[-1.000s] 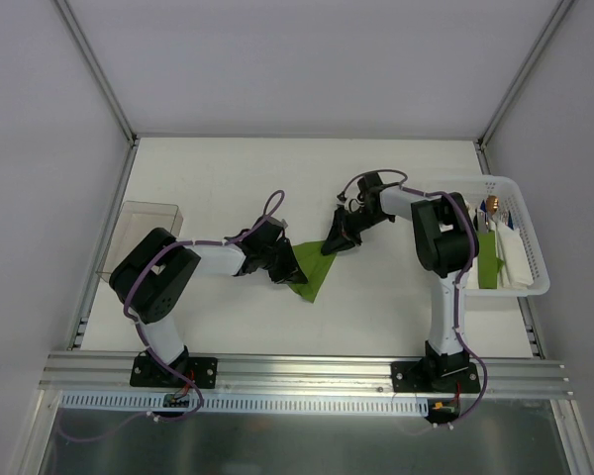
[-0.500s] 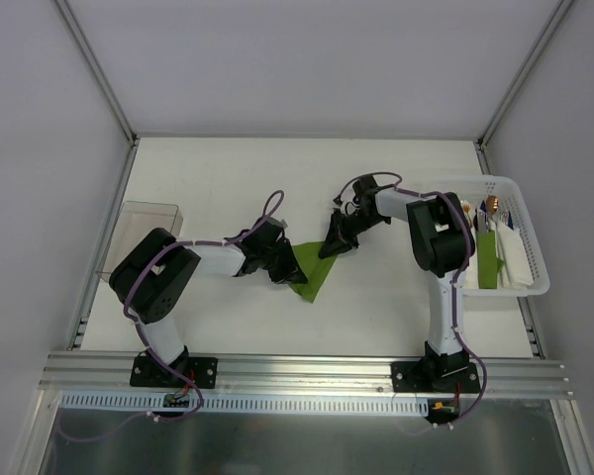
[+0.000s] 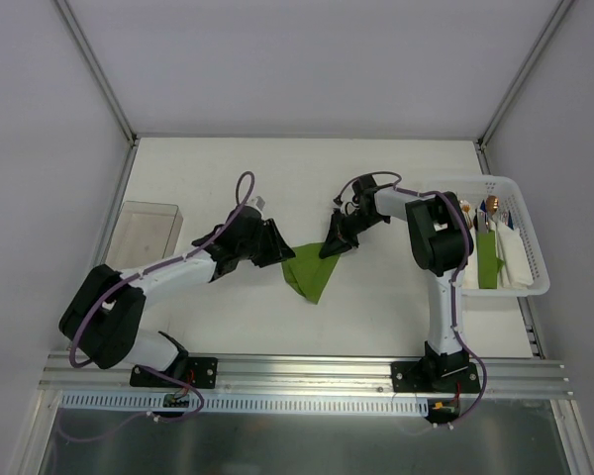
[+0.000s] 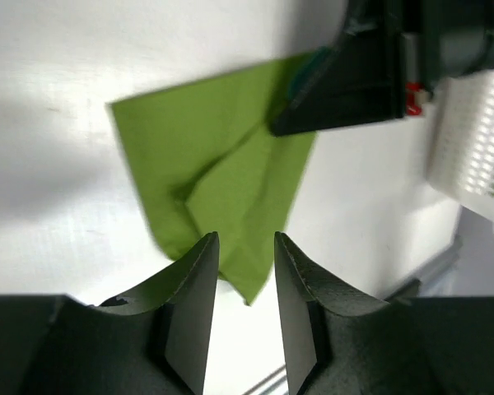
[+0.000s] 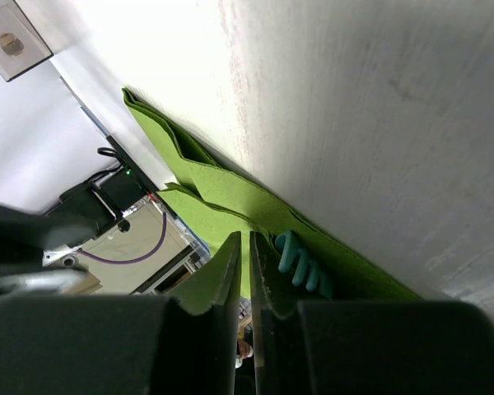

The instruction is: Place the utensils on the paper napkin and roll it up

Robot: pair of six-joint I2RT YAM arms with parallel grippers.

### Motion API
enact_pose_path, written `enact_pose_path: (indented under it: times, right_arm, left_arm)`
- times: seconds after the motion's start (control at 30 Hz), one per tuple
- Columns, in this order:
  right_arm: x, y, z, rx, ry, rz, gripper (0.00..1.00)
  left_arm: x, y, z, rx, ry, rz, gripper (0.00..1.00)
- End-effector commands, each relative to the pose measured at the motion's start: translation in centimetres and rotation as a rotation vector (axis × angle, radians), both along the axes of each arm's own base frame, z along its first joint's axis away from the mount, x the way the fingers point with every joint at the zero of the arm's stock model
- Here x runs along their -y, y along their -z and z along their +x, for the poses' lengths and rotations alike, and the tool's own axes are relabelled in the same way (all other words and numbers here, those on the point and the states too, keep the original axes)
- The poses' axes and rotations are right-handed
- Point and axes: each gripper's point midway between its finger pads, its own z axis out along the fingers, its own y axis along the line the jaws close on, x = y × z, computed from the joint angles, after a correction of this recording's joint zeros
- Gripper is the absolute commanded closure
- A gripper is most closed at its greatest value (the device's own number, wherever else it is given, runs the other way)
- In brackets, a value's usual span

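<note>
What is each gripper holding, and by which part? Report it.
The right gripper pinches the paper napkin by its far right corner, with the jaws shut on the sheet. The left gripper holds nothing; its jaws stand open.

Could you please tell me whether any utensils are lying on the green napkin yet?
No, the paper napkin lies creased and bare of cutlery, with only the right tool pinching one corner.

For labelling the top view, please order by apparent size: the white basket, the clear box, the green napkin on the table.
1. white basket, clearly largest.
2. clear box.
3. green napkin, folded, one corner hidden by the right hand.
</note>
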Motion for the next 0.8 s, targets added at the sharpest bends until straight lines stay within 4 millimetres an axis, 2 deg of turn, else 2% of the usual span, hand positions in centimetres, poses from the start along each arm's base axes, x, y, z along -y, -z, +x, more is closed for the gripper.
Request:
enact_pose_path:
  times: [0.0, 0.03, 0.1, 0.13, 0.2, 0.23, 0.4, 0.53, 0.77]
  right_arm:
    - [0.7, 1.2, 0.2, 0.006, -0.005, -0.067, 0.89]
    - [0.8, 1.2, 0.3, 0.007, -0.003, -0.068, 0.89]
    - [0.7, 1.3, 0.3, 0.007, -0.003, -0.068, 0.89]
    - [0.7, 1.2, 0.3, 0.006, -0.002, -0.068, 0.89]
    - [0.7, 1.2, 0.4, 0.008, -0.002, -0.069, 0.89]
    - [0.8, 1.2, 0.3, 0.007, -0.002, -0.071, 0.89]
    - [0.8, 1.3, 0.3, 0.008, -0.006, -0.079, 0.89]
    - [0.8, 1.4, 0.2, 0.001, -0.008, -0.080, 0.90]
    - [0.8, 1.5, 0.3, -0.005, -0.007, -0.084, 0.91]
  left_arm:
    - [-2.9, 1.4, 1.0, -0.002, -0.064, 0.165, 0.66]
    - [-2.9, 2.2, 1.1, -0.020, -0.054, 0.187, 0.66]
    - [-2.6, 2.3, 1.6, -0.030, -0.050, 0.199, 0.66]
    - [-2.4, 3.1, 1.7, -0.052, -0.041, 0.214, 0.66]
    - [-2.0, 3.2, 2.4, -0.053, -0.043, 0.219, 0.66]
    - [-2.1, 4.1, 2.4, -0.072, -0.043, 0.239, 0.66]
    - [-2.0, 4.8, 3.8, -0.074, -0.058, 0.283, 0.66]
    - [-1.8, 6.4, 4.0, -0.108, -0.049, 0.313, 0.65]
    - [-1.5, 7.9, 3.9, -0.131, -0.022, 0.340, 0.65]
